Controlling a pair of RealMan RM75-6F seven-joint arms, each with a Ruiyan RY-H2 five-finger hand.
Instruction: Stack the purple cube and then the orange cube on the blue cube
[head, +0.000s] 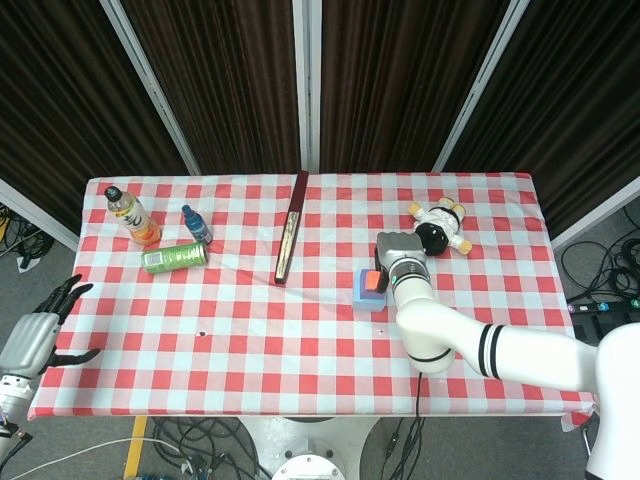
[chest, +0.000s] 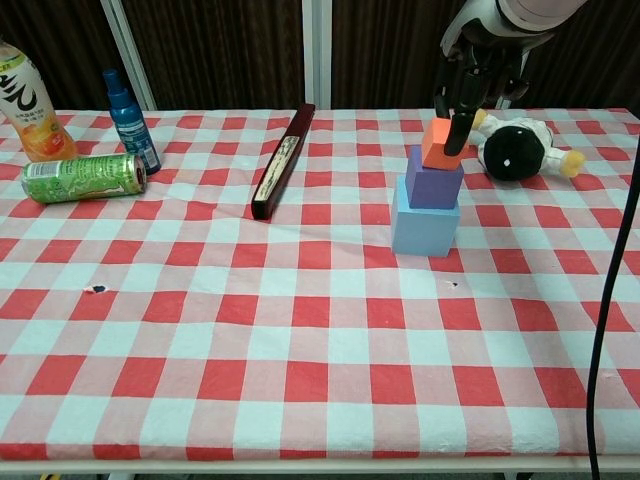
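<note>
Checked table (chest: 300, 400), three stacked cubes (chest: 428, 190)

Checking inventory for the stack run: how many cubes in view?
3. The blue cube sits on the tablecloth, the purple cube is on top of it, and the orange cube is at the purple cube's top, held by the right hand. None seem hidden.
</note>
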